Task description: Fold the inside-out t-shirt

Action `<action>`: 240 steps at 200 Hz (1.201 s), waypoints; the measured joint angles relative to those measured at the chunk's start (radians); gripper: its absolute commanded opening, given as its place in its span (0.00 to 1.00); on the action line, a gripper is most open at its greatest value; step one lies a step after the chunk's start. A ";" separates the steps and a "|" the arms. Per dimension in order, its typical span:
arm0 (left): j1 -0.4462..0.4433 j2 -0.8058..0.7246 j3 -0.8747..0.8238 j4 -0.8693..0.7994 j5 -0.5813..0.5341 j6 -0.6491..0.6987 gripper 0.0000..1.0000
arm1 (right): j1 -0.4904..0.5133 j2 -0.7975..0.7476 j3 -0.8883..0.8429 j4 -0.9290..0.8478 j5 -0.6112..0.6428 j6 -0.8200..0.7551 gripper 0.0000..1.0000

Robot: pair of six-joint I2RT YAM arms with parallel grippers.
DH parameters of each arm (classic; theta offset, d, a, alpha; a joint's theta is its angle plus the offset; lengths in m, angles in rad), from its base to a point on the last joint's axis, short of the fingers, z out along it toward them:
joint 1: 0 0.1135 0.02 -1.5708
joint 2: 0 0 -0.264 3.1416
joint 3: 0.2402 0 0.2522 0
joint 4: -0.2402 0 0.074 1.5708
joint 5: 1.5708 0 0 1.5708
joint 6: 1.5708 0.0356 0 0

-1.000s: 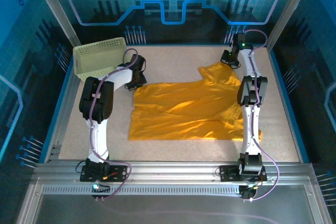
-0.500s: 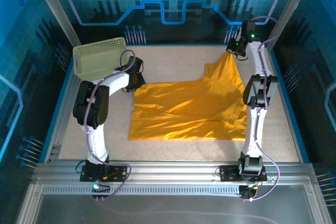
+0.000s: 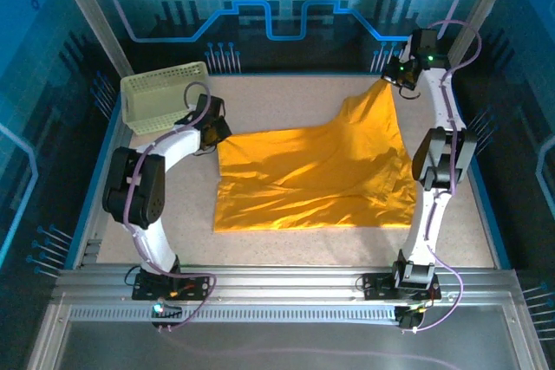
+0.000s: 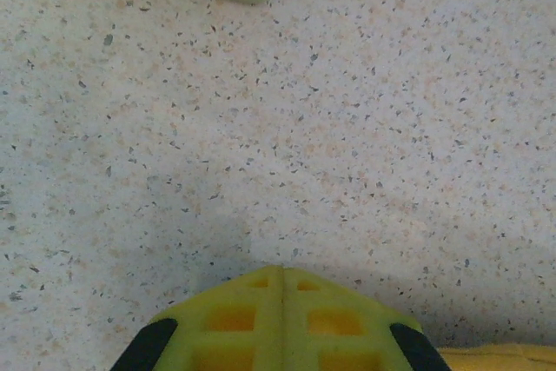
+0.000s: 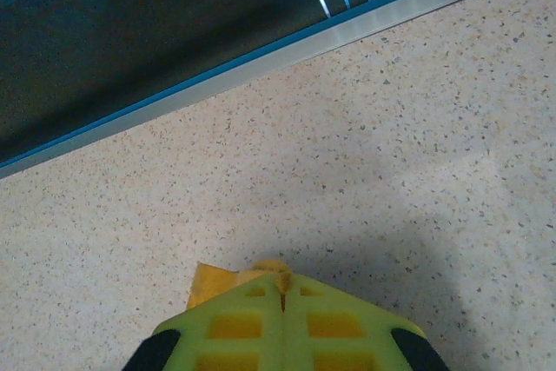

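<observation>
The inside-out t-shirt is spread across the table between the two grippers. Most of it is laid flat with shallow wrinkles, and its near hem is stretched almost straight on the side toward the arm bases.

Its far-right corner is lifted into a peak that ends at the right gripper. The fingers of that gripper are pressed tight together on the cloth, and a small fold of yellow fabric is seen poking out at their tips and just to their left. Bare speckled table is seen ahead of these fingertips, and beyond it a metal rail at the table's edge, with dark panelling behind.

The shirt's far-left corner is drawn out to the left gripper, which is likewise clamped shut on it. From that wrist, a strip of the shirt is seen low and to the right of the closed fingers. Open table lies ahead of them, and a pale green basket is set farther ahead and to the left, well apart from the cloth.
</observation>
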 measured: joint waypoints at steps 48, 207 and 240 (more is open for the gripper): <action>0.002 -0.071 -0.058 0.042 0.001 0.003 0.00 | -0.004 -0.193 -0.250 0.068 -0.027 0.006 0.00; -0.061 -0.446 -0.470 0.200 -0.010 0.023 0.00 | -0.169 -0.921 -1.129 0.209 -0.041 0.141 0.00; -0.114 -0.521 -0.545 0.213 -0.027 0.031 0.00 | -0.246 -1.065 -1.267 0.190 -0.048 0.152 0.00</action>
